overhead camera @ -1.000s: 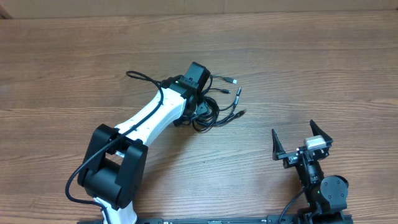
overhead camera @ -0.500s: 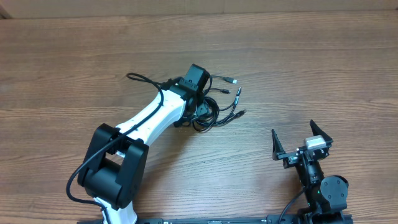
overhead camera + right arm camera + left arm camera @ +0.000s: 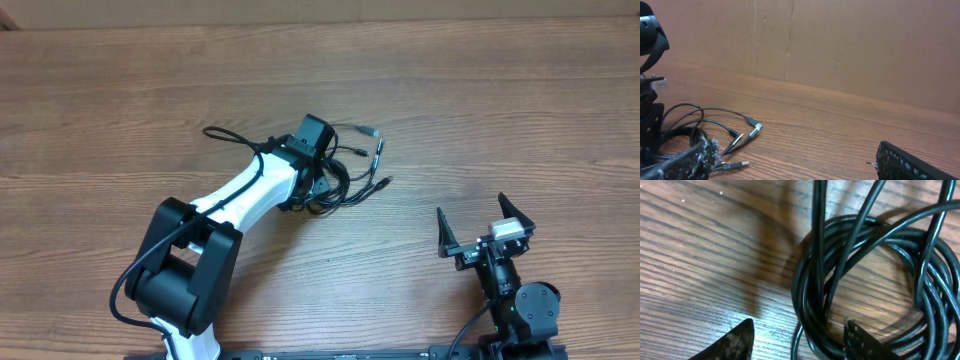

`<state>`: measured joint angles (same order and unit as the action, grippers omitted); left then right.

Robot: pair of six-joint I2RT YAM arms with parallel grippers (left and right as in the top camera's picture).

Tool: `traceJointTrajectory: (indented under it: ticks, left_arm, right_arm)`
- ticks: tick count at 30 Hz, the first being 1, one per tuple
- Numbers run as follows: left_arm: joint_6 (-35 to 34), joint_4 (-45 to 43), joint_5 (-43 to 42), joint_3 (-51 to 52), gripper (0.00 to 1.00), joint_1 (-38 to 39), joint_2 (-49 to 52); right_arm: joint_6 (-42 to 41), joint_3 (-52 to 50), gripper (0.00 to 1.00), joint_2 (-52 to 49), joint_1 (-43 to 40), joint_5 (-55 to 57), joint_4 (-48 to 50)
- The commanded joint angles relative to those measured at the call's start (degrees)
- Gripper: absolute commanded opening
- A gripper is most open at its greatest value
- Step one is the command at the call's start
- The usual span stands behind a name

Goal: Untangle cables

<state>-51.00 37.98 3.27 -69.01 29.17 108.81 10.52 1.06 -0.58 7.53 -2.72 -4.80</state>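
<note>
The black cables [image 3: 338, 180] lie bunched in a tangled coil at mid-table, with silver-tipped plugs [image 3: 383, 183] fanning out to the right. My left gripper [image 3: 322, 178] points down into the coil. In the left wrist view its open jaws [image 3: 799, 336] straddle the left side of the coil [image 3: 815, 290]; the left finger stands apart from the strands and the right finger sits against them. My right gripper [image 3: 472, 212] stands open and holds nothing near the front right. It faces the far wall, with the plugs [image 3: 754, 126] off to its left.
The left arm's white link [image 3: 240, 195] reaches diagonally from its base [image 3: 180, 290] to the coil. The right arm's base [image 3: 520, 305] sits at the front edge. A brown cardboard wall [image 3: 840, 45] closes the far side of the wooden table [image 3: 500, 100].
The left jaws have narrowed around the coil strands. The bundle and its plugs have shifted slightly left, and the left arm's own cable has moved a little nearer. The right arm has not moved.
</note>
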Motion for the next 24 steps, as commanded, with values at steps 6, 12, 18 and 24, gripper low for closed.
traceJointTrajectory:
  ticks: [6, 12, 18, 24]
  left_arm:
    - [-0.44, -0.42, 1.16, 0.76, 0.34, 0.15, 0.63]
    - [-0.42, -0.39, 1.09, 0.74, 0.21, 0.15, 0.63]
    - [1.60, -0.33, -0.15, 0.50, 0.04, 0.09, 0.57]
    - [5.20, 2.64, -0.17, -1.92, 0.04, 0.09, 0.09]
  right_arm:
    - [0.07, -0.61, 1.00, 0.42, -0.22, 0.07, 0.15]
    - [0.07, -0.61, 1.00, 0.42, -0.22, 0.07, 0.15]
    - [0.07, -0.61, 1.00, 0.42, -0.22, 0.07, 0.15]
    - [0.07, -0.61, 1.00, 0.42, -0.22, 0.07, 0.15]
